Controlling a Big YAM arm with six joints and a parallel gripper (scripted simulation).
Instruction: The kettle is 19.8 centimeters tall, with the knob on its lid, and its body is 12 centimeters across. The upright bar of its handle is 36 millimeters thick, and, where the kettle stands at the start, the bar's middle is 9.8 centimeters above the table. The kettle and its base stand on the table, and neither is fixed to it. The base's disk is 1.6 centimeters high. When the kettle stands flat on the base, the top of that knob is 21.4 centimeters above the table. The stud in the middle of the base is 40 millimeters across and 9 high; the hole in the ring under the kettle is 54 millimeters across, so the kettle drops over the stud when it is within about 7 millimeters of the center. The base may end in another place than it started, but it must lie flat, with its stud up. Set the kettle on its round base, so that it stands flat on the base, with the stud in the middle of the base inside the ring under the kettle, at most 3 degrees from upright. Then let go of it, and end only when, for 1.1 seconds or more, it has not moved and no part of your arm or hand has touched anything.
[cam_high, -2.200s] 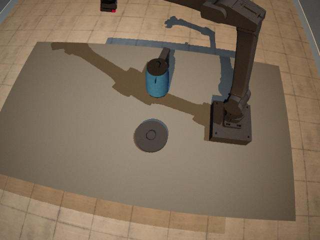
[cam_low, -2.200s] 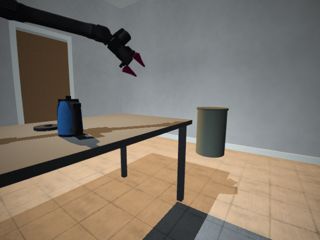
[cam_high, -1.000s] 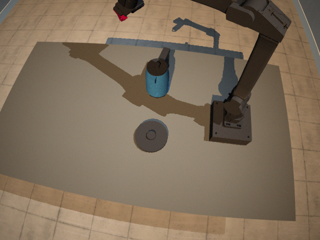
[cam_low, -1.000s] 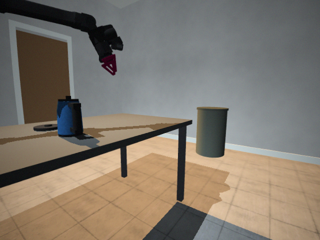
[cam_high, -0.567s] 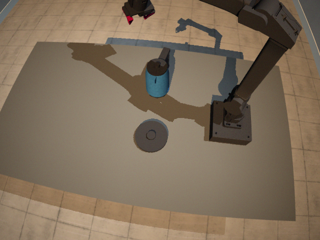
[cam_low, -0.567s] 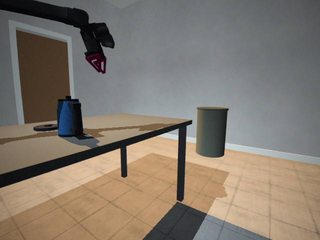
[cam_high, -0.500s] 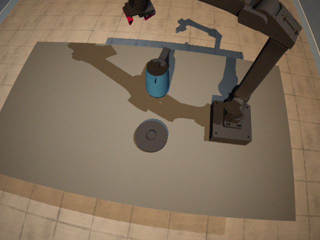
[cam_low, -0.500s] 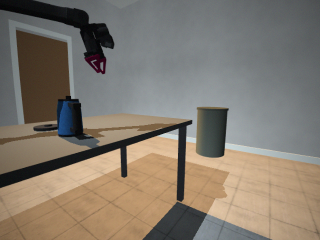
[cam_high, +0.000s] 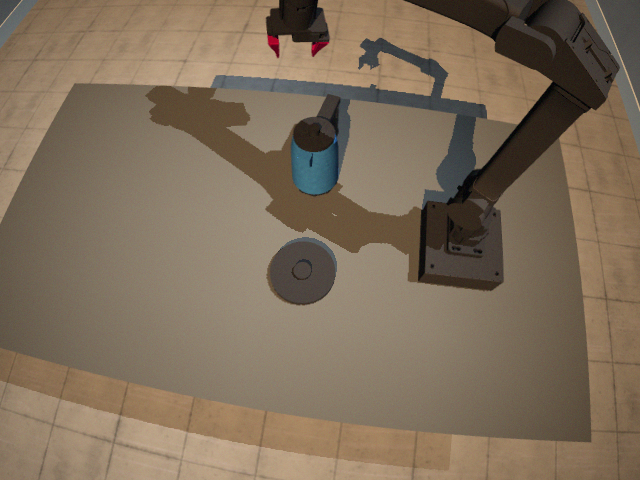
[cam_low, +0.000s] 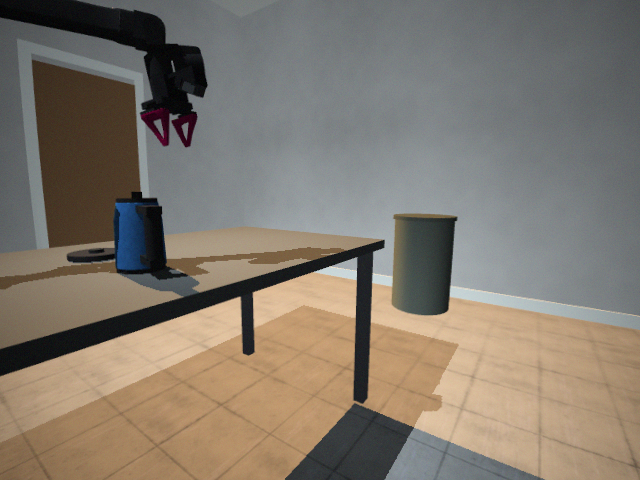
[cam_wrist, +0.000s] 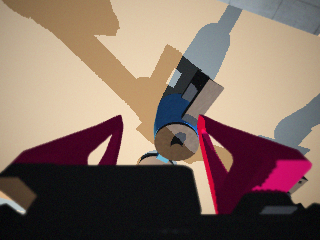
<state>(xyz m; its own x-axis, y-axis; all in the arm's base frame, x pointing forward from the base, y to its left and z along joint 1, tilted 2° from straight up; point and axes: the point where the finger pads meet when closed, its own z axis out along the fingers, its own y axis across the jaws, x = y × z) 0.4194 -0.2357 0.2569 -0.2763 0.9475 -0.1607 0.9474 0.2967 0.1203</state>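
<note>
The blue kettle (cam_high: 314, 164) stands upright on the table, with its dark handle (cam_high: 327, 111) on the far side. It also shows in the side view (cam_low: 138, 235) and in the wrist view (cam_wrist: 174, 122). The dark round base (cam_high: 301, 271) with its stud up lies flat on the table, apart from the kettle and nearer the front; in the side view (cam_low: 90, 254) it lies behind the kettle. My gripper (cam_high: 298, 49) with red fingers hangs high above the kettle, over its handle side, open and empty. It shows in the side view (cam_low: 171, 129) and in the wrist view (cam_wrist: 160, 137).
The arm's mount plate (cam_high: 460, 250) is fixed to the table to the right of the base. A grey-green cylinder bin (cam_low: 423, 262) stands on the floor beyond the table's far corner. The table edge lies just behind the kettle.
</note>
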